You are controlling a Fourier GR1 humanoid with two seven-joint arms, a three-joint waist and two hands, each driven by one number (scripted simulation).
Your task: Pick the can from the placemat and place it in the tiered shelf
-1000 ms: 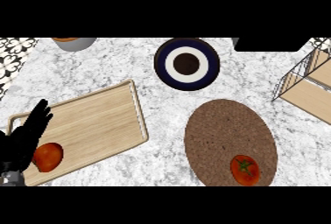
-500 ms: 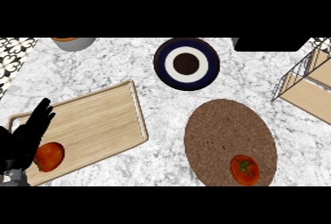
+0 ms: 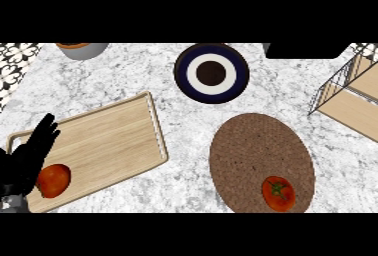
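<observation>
At the far left the robot's left hand (image 3: 29, 155) rests at the view's edge, fingers straight and spread, holding nothing, lying over the near corner of a wooden cutting board (image 3: 111, 137). Just beside the hand, on the board, sits a red-orange round fruit (image 3: 53, 180). At the top left a grey plant pot is cut by the edge. Further right on the marble bench (image 3: 184, 185) stands a dark blue plate (image 3: 211, 73) with a white ring and brown centre. Below it lies the round brown placemat (image 3: 258, 160); on its near part is a red tomato (image 3: 278, 193) with a green stem, and no can is to be seen. At the right edge is the tiered shelf (image 3: 353, 97), wire-framed with wooden levels. The right hand is out of view. I judge the pick not yet begun; next the right hand would need to come in over the placemat and close round the tomato.
</observation>
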